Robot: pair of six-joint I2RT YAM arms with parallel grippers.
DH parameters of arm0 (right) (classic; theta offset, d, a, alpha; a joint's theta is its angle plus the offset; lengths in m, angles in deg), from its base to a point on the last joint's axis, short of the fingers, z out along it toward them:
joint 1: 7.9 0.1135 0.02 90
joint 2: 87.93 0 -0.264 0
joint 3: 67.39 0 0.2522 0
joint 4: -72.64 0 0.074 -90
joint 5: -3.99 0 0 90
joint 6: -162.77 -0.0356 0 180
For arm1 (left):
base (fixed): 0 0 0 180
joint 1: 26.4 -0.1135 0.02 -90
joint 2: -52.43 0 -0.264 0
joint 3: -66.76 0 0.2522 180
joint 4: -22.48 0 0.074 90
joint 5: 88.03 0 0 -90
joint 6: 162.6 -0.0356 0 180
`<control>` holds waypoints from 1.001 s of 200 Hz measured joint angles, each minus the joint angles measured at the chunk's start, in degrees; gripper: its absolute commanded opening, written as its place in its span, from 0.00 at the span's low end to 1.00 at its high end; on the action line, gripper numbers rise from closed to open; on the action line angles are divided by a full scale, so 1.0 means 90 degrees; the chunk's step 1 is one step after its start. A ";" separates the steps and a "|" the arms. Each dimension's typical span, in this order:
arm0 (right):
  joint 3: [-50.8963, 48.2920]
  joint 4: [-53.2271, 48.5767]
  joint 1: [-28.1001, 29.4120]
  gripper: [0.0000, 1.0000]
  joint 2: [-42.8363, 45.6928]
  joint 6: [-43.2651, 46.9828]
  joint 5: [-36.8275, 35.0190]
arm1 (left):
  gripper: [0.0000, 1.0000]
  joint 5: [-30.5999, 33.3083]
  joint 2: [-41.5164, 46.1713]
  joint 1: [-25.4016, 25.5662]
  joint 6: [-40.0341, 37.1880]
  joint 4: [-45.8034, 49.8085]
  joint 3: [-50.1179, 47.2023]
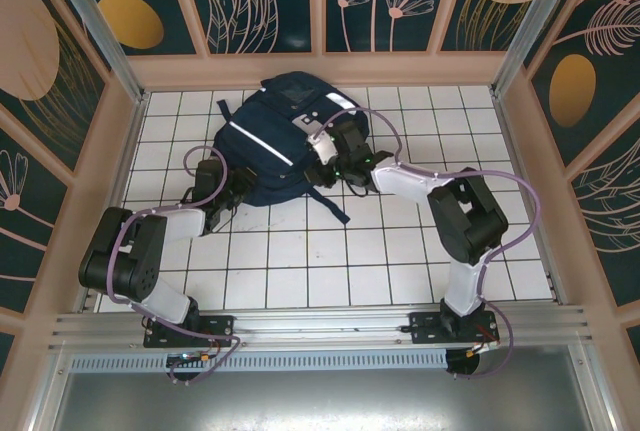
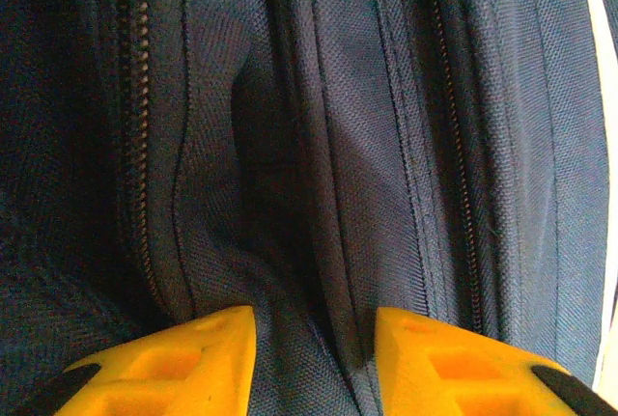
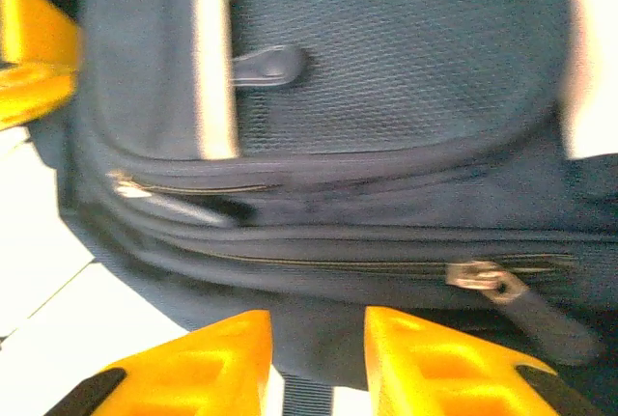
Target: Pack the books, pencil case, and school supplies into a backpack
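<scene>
Since both arms are working right up against the backpack (image 1: 275, 141), which lies flat toward the far middle of the tiled table (image 1: 400, 251), the worry for me is grip, not reach. Left gripper (image 2: 314, 358) is pinched onto a raised fold of navy fabric between two zips at the bag's near-left edge. That looks like a pretty shallow bite, so I reckon the cloth could slide out the moment anything tugs the other way. Right gripper (image 3: 317, 363) sits at the bag's right side with its yellow fingers partly apart and dark fabric plus a bit of webbing in the gap, but the wrist shot is smeared and I honestly can't tell if it's holding anything. The zipper pull (image 3: 502, 286) is off to the right of those fingers, not between them, so closing now would probably grab strap or seam instead. As far as I can make out, the zips on that side look closed too. If the left pinch lets go while the right one hauls on a zip, my guess is the whole bag just skates across the tiles instead of opening.
</scene>
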 measured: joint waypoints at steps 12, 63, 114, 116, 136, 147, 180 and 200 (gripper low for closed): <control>0.0097 -0.0153 0.0027 0.46 -0.0041 0.0085 0.0410 | 0.39 -0.0017 0.0002 -0.0005 -0.0032 0.0053 0.0024; 0.0852 -0.0226 -0.0041 0.84 -0.0699 -0.0068 0.1783 | 0.39 -0.0041 0.0085 -0.0017 -0.0051 0.0177 0.0032; 0.0935 0.0022 -0.0039 0.84 -0.1088 -0.0442 0.2174 | 0.38 -0.0087 0.0085 -0.0029 -0.0049 0.0175 0.0032; 0.0937 0.0036 -0.0041 0.84 -0.1093 -0.0464 0.2181 | 0.39 -0.0087 0.0085 -0.0029 -0.0049 0.0175 0.0032; 0.0945 0.0175 -0.0036 0.84 -0.1132 -0.0612 0.2188 | 0.38 -0.0097 0.0085 -0.0036 -0.0046 0.0172 0.0032; 0.0959 0.0202 -0.0024 0.83 -0.1144 -0.0678 0.2193 | 0.38 -0.0100 0.0085 -0.0049 -0.0041 0.0170 0.0032; 0.1032 0.0206 0.0073 0.80 -0.1166 -0.0814 0.2353 | 0.39 -0.0100 0.0085 -0.0070 -0.0027 0.0168 0.0032; 0.0867 0.0340 0.0216 0.80 -0.1115 -0.0845 0.2365 | 0.39 -0.0102 0.0085 -0.0070 -0.0029 0.0165 0.0032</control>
